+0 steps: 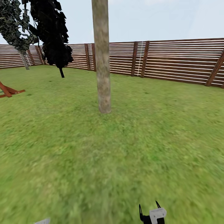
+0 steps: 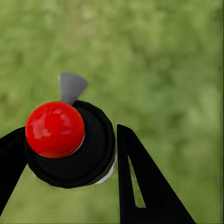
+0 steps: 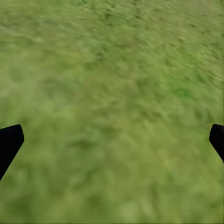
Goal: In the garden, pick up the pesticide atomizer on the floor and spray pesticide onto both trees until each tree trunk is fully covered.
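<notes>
Pickup done: left pincer (image 2: 70, 154) gripped pesticide atomizer (image 2: 70, 142). Right pincer (image 3: 112, 140) open, empty. Tree trunk (image 1: 102, 56) ahead, no white specks; spraying pending.

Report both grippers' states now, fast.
Left gripper: shut on the pesticide atomizer.
Right gripper: open, nothing between its fingers, grass below.

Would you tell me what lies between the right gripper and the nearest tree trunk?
Bare lawn, in the head view, separates the right gripper from the tree trunk.
</notes>
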Robot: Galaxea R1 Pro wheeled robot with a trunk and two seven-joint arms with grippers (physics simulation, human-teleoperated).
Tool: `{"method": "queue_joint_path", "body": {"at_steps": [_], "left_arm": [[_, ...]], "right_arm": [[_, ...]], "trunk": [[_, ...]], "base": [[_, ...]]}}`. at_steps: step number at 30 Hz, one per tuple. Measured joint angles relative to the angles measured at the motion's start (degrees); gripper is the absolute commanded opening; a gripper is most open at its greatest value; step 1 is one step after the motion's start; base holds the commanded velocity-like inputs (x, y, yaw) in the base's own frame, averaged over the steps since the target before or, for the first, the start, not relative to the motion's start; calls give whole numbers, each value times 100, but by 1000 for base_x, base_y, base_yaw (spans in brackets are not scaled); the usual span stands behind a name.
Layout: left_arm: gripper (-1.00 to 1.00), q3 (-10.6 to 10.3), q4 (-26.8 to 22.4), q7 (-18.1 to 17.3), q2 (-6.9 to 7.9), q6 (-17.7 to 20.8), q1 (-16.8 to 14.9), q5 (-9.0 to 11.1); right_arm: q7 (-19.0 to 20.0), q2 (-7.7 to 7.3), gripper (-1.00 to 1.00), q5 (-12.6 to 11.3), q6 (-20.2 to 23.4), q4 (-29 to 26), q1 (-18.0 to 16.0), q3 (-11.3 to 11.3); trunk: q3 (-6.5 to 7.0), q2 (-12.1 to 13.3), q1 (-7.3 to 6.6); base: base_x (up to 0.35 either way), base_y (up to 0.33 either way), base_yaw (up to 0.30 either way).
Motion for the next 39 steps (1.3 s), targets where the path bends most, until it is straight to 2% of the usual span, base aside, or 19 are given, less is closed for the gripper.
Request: {"method": "queue_joint_path", "body": {"at_steps": [39], "left_arm": [[-100, 0, 0, 0, 0, 1, 0, 0]], "right_arm": [[-3, 0, 100, -3, 1, 0, 0, 3]], "trunk": [[0, 0, 0]], "base": [[339, 0, 0]]}}
